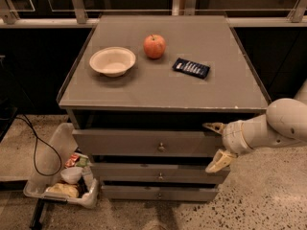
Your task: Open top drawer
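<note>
Top drawer [124, 143] has the spread-fingered tool [216, 144] by its right end.

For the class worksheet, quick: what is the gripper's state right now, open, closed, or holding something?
Gripper: open, holding nothing, at the right end of the top drawer front.

The top drawer [120, 143] has a matt grey-brown front with a small shiny metal knob [161, 147]. The gripper [217, 144], at the drawer's right end, looks like smooth cream plastic. The floor [268, 200] is speckled stone.
</note>
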### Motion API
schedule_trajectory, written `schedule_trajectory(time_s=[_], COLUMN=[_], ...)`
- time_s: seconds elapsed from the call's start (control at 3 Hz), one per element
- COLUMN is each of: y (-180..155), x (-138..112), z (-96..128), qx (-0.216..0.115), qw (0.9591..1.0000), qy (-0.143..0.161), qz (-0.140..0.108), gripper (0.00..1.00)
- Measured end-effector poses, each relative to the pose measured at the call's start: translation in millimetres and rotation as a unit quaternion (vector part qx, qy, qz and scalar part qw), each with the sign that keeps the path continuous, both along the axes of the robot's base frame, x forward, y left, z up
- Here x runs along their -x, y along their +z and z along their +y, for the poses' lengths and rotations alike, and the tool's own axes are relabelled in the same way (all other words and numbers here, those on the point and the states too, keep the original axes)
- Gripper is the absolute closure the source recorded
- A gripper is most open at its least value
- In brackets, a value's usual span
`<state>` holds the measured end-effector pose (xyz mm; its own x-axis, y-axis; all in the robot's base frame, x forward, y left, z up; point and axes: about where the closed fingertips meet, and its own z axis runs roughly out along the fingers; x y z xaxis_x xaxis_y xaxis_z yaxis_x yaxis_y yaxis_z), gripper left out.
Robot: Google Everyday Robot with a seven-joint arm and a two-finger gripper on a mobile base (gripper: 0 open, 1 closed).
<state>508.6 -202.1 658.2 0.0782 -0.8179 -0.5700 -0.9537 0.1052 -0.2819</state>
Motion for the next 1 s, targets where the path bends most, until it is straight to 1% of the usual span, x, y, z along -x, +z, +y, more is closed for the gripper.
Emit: schedule_trajectory(time_s=[1.0], y=[-0.1], x=[0.0], z=[0.1], qx=[0.000], qw=[1.0000], qy=[0.000], qz=[0.000], gripper=[0.89])
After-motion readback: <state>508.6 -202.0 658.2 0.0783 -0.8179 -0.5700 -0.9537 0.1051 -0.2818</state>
